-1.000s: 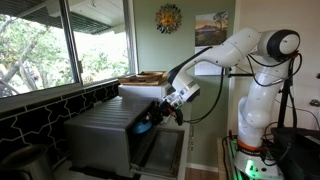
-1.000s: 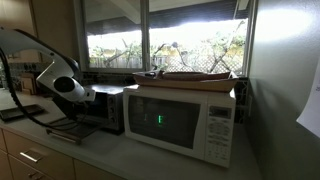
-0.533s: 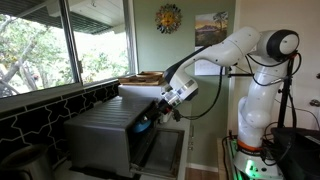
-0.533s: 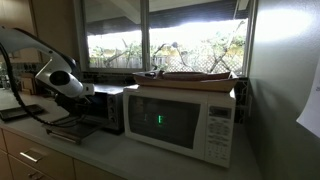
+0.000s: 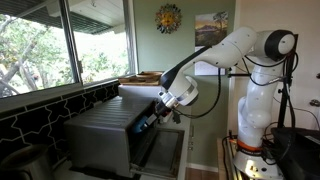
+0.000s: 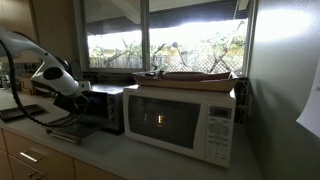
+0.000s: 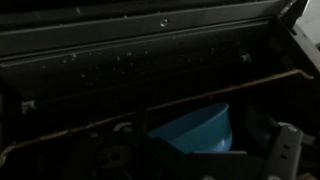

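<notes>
Right at the wrist lens: a grey finger (image 7: 285, 150) of my claw juts in at the lower right corner; the rest is dim, but the oven's inside and the bowl can be made out.
Claw (image 5: 148, 122): pushed into the mouth of the oven; it is parted wide and has hold of nothing.
Bowl (image 7: 195, 130): blue, inside the dark oven, low in the wrist view and just in front of the claw; I cannot tell whether they touch.
Oven (image 6: 100, 108): small and dark, standing on the table (image 6: 110, 160), with its door (image 5: 160, 150) dropped open towards me.
Arm (image 5: 245, 60): white, bent down from its base to the oven front.
Microwave (image 6: 185, 120): white, just beside the oven, door closed, display dark.
Tray (image 6: 190, 75): flat, lying on top of the microwave.
Window (image 6: 160, 40): behind both appliances, bright, with trees outside.
</notes>
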You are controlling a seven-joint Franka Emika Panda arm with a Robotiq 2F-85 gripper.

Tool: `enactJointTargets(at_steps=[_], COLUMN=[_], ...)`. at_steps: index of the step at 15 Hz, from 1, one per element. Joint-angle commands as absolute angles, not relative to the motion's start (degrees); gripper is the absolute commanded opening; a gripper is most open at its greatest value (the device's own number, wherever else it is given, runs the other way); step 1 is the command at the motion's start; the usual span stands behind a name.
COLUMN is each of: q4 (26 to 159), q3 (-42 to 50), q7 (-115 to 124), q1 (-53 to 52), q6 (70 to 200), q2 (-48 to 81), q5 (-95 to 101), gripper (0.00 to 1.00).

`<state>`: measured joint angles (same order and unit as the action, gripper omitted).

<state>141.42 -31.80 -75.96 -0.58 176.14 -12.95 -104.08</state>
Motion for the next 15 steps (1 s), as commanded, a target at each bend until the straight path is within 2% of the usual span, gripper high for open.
enactJointTargets(at_steps=[1,5,9,10,12,13,15], q4=[142.98,145.91,149.67,151.03,153.12,153.79,154.93], q3=[-33.06,-34.81,-35.19,-28.5,-25.18,-31.0,-30.51], q7=[-68.21,-58.28,-48.75,-43.83,-37.23,-35.55,-26.96], q1=[-2.31,-1.51,0.74,-5.19,-6.01,1.49,4.29], q6=[181.4,185.08,182.22,182.48,180.33,176.9,167.64], q2=[-9.44,-6.93,-9.06,-9.68,-11.92,-14.35,-19.36], q5=[-93.22,-81.37,-71.48,-65.95,-58.78,-57.95,-51.26], gripper=[1.0,1.0,1.0,1.0,1.0,1.0,1.0])
